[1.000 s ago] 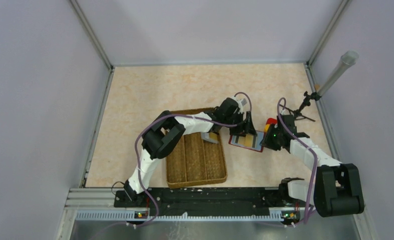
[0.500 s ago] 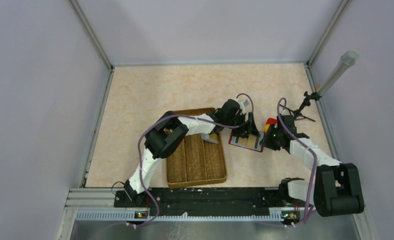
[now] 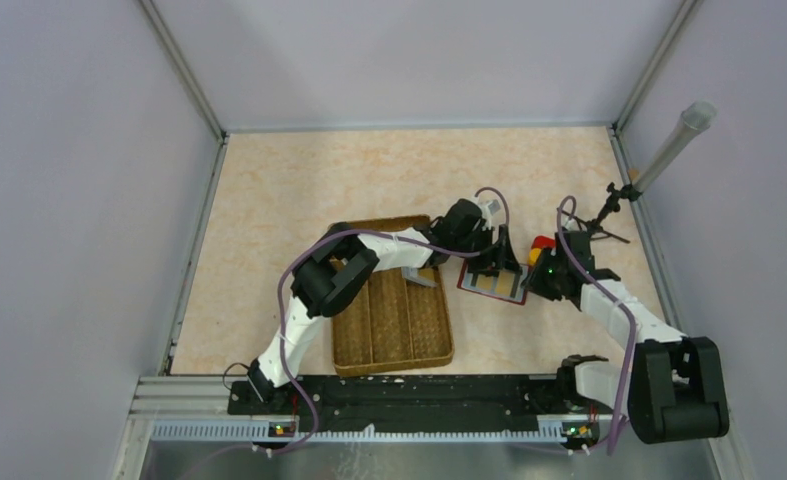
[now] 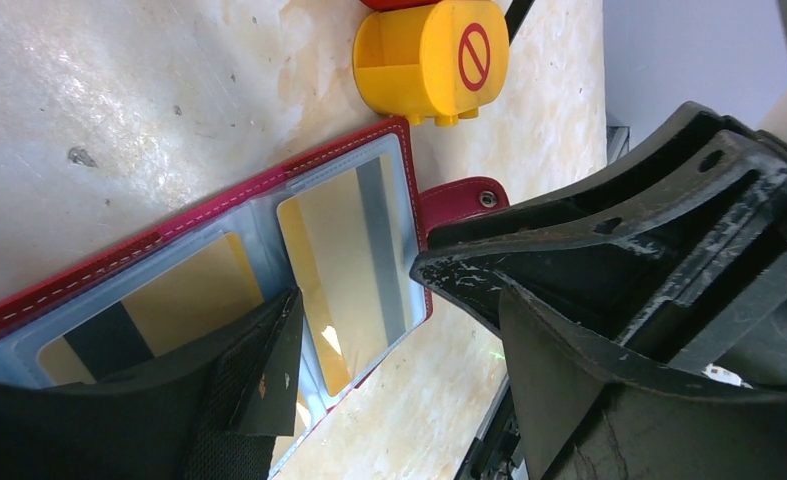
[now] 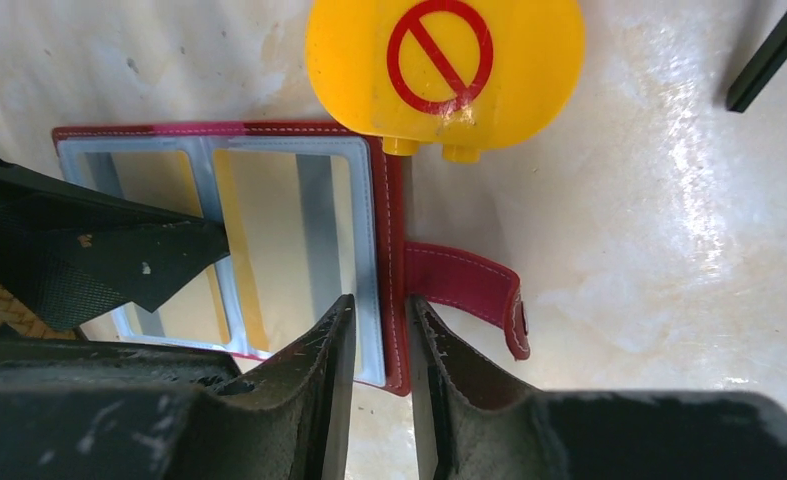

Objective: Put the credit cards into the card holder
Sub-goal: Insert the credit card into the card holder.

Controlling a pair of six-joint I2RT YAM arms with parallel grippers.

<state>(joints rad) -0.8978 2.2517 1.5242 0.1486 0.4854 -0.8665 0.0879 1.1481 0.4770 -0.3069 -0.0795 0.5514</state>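
Shifted right over card holder (image 5: 394, 250): left gripper (image 4: 354, 285), jaws apart; right gripper (image 5: 379, 305) jaws slightly apart at its edge.

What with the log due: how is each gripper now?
Left gripper: open, over the wallet.
Right gripper: narrow gap at wallet edge; grip unclear.

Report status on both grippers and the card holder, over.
Left gripper open, poised over the open card holder. Right gripper slightly open at its edge. Two gold cards seated in its slots. Yellow round block close by, not blocking.
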